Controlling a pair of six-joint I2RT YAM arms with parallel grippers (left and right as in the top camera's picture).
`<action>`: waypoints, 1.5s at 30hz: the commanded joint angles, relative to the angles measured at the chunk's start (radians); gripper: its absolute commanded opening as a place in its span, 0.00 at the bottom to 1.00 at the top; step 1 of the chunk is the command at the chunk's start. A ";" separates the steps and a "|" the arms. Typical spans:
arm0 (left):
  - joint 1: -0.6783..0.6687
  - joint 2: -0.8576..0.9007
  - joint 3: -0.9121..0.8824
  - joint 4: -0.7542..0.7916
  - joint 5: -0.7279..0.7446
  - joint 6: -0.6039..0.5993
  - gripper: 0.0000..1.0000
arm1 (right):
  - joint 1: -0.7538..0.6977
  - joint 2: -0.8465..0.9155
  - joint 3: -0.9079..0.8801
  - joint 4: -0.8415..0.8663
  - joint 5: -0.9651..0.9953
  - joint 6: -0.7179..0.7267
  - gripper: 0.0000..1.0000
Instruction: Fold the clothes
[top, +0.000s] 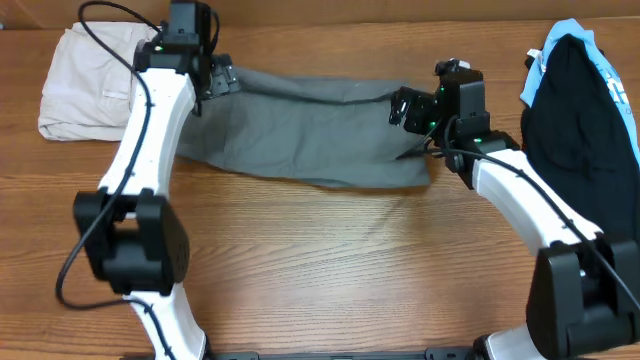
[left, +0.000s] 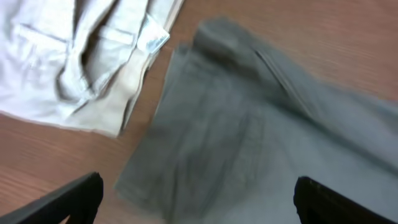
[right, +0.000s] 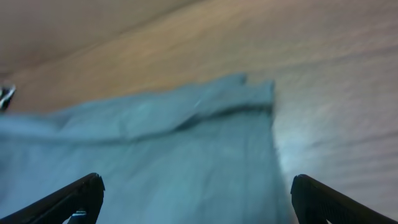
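Observation:
The grey shorts (top: 310, 130) lie spread flat across the middle of the table, long side left to right. My left gripper (top: 222, 78) is open above their far left corner; the left wrist view shows the grey cloth (left: 249, 130) below the spread fingers (left: 199, 199). My right gripper (top: 403, 108) is open above their right end; the right wrist view shows the cloth's right edge (right: 186, 149) between the spread fingers (right: 196, 199). Neither gripper holds anything.
A pale beige folded garment (top: 85, 80) lies at the far left, also in the left wrist view (left: 74, 56). A black garment (top: 580, 130) with light-blue cloth (top: 570, 35) lies at the right edge. Bare wood (top: 350, 270) fills the front.

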 joint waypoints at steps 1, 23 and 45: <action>-0.001 -0.063 0.028 -0.060 0.069 0.081 1.00 | 0.016 0.026 0.012 -0.054 -0.108 -0.065 1.00; -0.005 -0.048 0.024 -0.096 0.124 0.084 1.00 | 0.049 0.257 0.011 -0.216 -0.126 -0.112 0.95; -0.036 -0.048 0.012 -0.099 0.125 0.084 1.00 | -0.040 0.283 0.012 -0.560 0.056 0.070 1.00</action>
